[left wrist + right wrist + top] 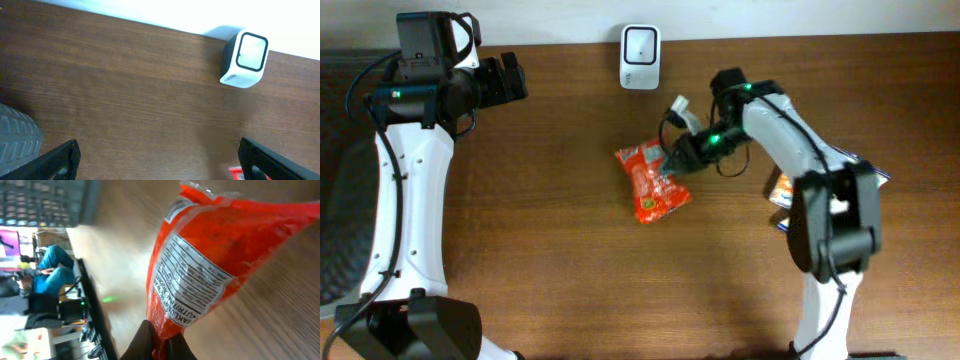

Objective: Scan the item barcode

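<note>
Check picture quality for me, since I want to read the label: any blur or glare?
Overhead: sharp, evenly lit. Left wrist: table sharp, area behind the scanner blown out white. Right wrist: background smeared and skewed, packet label fairly sharp.

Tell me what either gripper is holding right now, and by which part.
The right gripper pinches the red packet by one edge; the left gripper, open, holds nothing.

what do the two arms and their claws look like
Both arms are white tubular links with black joint housings. Thin black cables loop along the left arm and right arm. Small green lights glow near the right wrist. The left claw and right claw have black fingers.
</note>
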Controlling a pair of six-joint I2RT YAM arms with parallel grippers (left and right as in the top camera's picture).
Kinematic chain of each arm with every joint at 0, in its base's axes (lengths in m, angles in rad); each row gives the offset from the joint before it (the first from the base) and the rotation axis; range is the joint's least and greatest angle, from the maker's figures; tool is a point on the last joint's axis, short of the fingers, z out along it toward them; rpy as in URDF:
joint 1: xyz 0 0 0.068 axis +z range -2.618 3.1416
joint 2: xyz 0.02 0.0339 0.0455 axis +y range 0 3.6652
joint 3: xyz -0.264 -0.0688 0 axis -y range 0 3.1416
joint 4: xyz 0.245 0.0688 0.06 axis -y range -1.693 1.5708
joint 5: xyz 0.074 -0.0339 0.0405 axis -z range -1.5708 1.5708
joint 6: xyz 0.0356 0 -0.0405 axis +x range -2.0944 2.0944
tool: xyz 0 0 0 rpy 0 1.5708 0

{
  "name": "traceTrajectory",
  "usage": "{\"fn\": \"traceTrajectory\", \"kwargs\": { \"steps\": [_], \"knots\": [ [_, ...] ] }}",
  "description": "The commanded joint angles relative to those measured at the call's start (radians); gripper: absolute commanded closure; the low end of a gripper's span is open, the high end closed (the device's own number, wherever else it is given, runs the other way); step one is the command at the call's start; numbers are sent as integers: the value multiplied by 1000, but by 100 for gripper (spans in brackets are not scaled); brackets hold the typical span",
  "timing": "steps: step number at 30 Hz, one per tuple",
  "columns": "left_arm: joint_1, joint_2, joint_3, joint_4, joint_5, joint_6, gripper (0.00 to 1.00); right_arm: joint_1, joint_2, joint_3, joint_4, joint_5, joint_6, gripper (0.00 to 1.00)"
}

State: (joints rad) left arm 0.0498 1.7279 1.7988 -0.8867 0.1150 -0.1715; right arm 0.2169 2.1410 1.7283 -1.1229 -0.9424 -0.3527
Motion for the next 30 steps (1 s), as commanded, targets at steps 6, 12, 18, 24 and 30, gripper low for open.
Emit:
{"fn": "traceTrajectory", "kwargs": {
  "steps": [6,12,18,24,30],
  "knots": [
    [-1,5,2,2,-4,17,1,-1,-257,34,-47,-75,-90,96],
    [-1,5,2,2,-4,16,1,13,-256,34,-251,-153,-450,96],
    [-1,5,2,2,-4,17,1,12,-257,34,-378,-189,-699,96],
    [-1,5,2,2,-4,17,1,12,-257,34,-378,-202,-710,96],
    [-1,5,2,2,-4,17,1,14,-249,34,-349,-187,-632,96]
  ]
}}
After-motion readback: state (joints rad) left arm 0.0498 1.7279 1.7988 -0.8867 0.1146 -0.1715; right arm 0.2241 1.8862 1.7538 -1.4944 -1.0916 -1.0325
